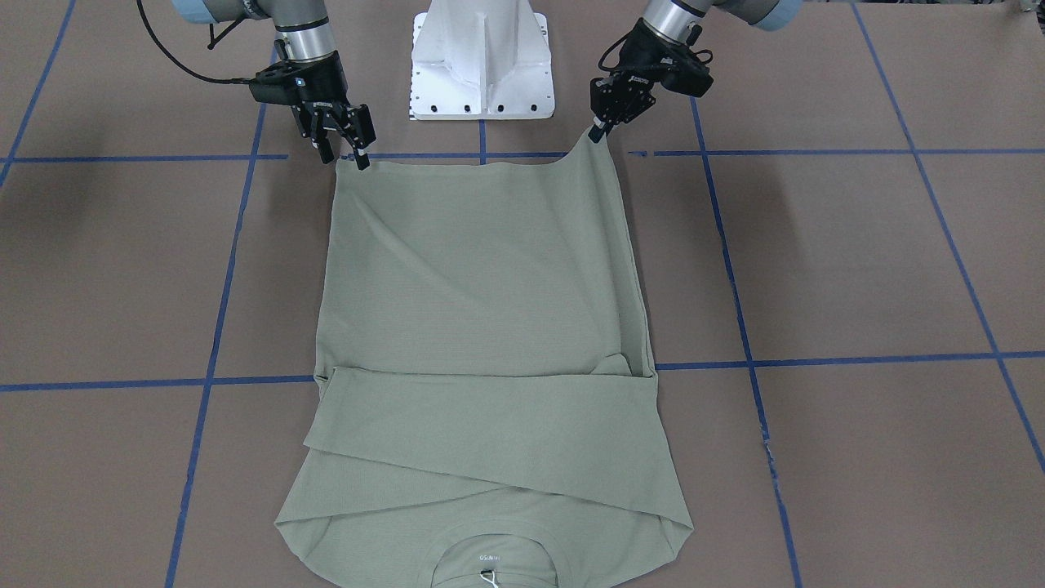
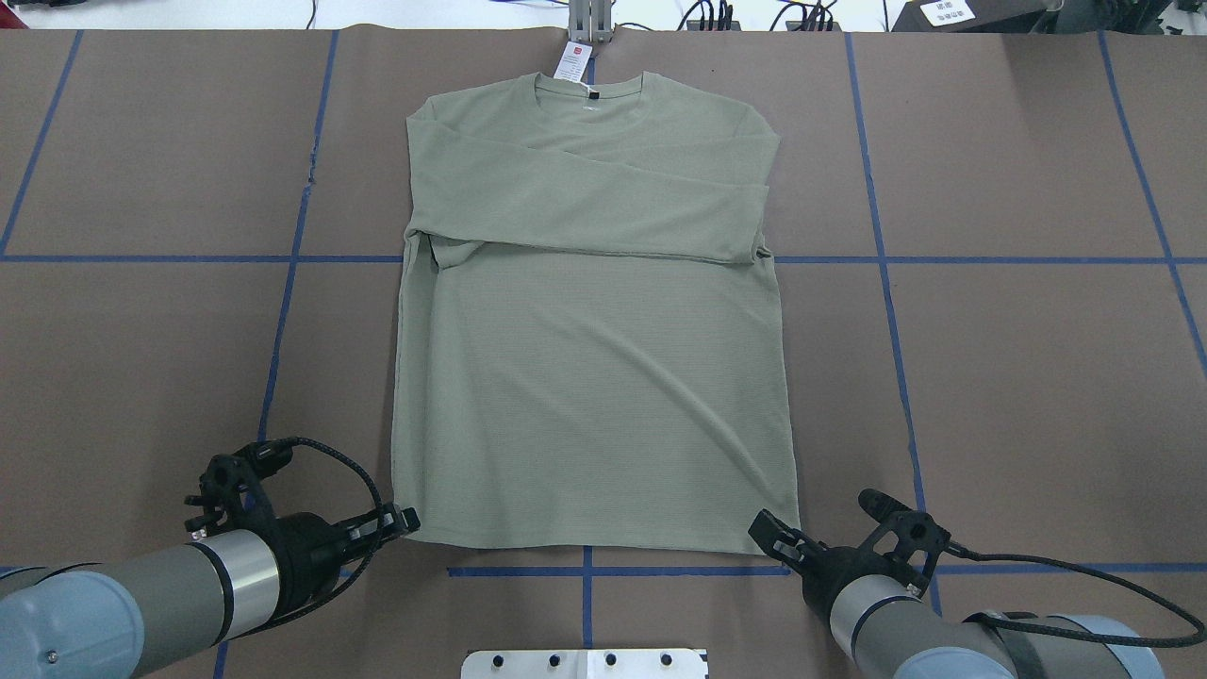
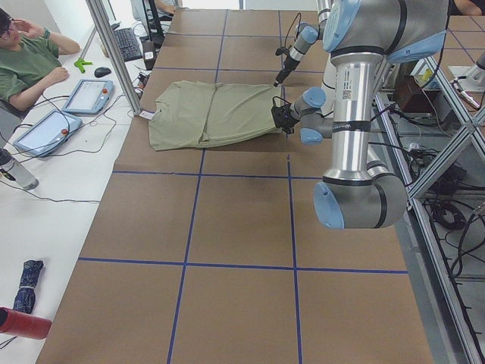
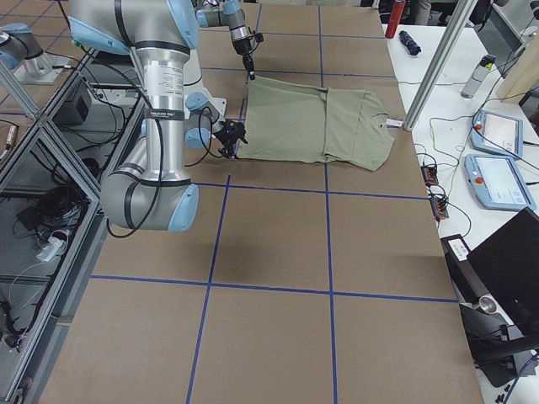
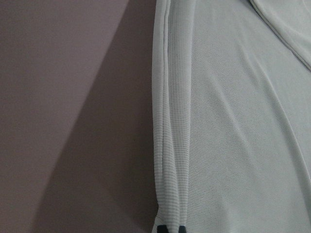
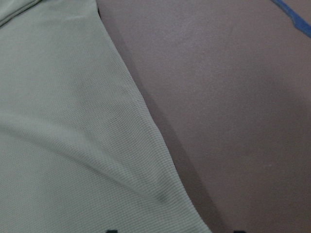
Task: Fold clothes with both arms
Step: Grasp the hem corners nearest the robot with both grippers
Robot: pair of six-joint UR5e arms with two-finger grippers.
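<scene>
Seen from overhead, the sage-green shirt [image 2: 594, 377] lies flat in the middle of the brown table [image 2: 990, 377]. Its long axis runs from 6 to 12 o'clock, with the hem [image 2: 594, 545] toward the robot at 6, the collar [image 2: 589, 92] and white hang tag [image 2: 571, 62] at 12, and the sleeves [image 2: 603, 212] folded across the chest. The left gripper [image 1: 598, 133] is at the shirt's 7 o'clock corner, its fingers pressed together on the hem corner and drawing it into a slight peak. The right gripper [image 1: 344, 155] sits at the 5 o'clock corner with its fingers spread and the fabric's edge lying between them.
</scene>
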